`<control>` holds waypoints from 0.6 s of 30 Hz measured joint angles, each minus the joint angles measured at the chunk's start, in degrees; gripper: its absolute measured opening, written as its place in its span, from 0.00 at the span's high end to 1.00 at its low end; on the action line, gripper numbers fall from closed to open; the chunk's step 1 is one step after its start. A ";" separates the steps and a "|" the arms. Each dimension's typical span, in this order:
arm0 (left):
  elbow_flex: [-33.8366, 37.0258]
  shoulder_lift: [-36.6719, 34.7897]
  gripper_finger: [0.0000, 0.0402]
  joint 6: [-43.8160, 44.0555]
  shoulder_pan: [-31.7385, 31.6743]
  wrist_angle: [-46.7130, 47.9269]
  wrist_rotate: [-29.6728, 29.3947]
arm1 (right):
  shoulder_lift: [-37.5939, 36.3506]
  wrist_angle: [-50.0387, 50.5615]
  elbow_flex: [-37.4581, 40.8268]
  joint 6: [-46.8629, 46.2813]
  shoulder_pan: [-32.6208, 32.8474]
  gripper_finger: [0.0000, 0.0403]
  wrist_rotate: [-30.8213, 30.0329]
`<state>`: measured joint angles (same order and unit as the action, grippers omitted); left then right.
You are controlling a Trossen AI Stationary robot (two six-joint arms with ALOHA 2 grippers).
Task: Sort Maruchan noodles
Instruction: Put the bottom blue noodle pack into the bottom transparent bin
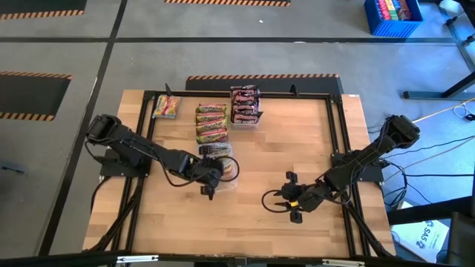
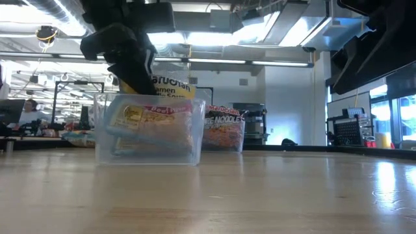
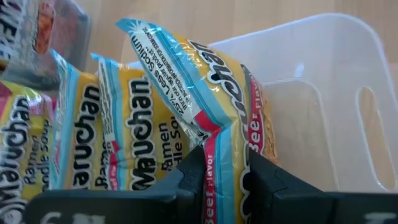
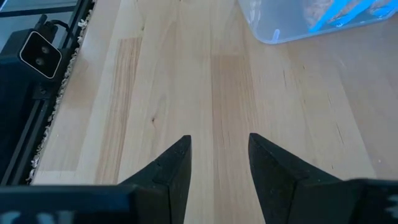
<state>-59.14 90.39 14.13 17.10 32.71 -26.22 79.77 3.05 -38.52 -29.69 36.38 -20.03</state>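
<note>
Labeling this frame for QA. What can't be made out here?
- High view: the left gripper and arm cover most of the clear tray, so its packet count is hidden.
- Low view: the tray's frosted wall blurs the packets inside.
- Left wrist view: the held Maruchan packet blocks whatever lies behind it.
- Right wrist view: the tray is cut off by the edge.

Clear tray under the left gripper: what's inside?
The clear tray holds several yellow-and-blue Maruchan packets standing on edge. The left gripper pinches one more packet above it. The tray's floor under the packets is hidden.
</note>
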 joint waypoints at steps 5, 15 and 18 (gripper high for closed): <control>0.72 0.00 0.74 2.14 -0.07 -0.25 1.72 | 0.00 0.00 0.00 0.00 0.00 0.65 0.00; 0.74 -1.30 0.54 2.03 -0.07 -0.23 3.84 | 0.00 0.00 0.00 -0.02 0.00 0.65 0.04; 0.25 -3.92 0.54 3.07 0.08 5.04 4.77 | 0.00 0.00 0.00 -0.17 0.00 0.65 0.07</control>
<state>-58.88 86.47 17.20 17.18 37.75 -21.45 79.77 3.05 -38.52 -29.86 36.38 -19.97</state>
